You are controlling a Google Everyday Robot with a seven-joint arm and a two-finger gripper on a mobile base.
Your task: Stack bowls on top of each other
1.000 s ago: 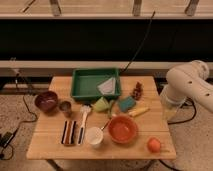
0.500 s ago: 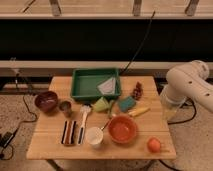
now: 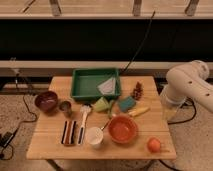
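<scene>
The bright orange-red bowl (image 3: pixel 122 129) sits on the wooden table (image 3: pixel 50 145) near its front middle. The dark maroon-brown bowl (image 3: pixel 46 101) sits at the table's left edge, well apart from the orange one. Both are upright and empty. My white arm (image 3: pixel 190 87) is at the right, beside the table's right edge. The gripper itself hangs below the arm.
A green tray (image 3: pixel 80 90) with a pale cloth stands at the back middle. A small metal cup (image 3: pixel 65 106), a white cup (image 3: pixel 94 136), utensils (image 3: pixel 75 131), a pine cone (image 3: pixel 137 91), sponges, a banana and an orange fruit (image 3: pixel 154 145) lie about.
</scene>
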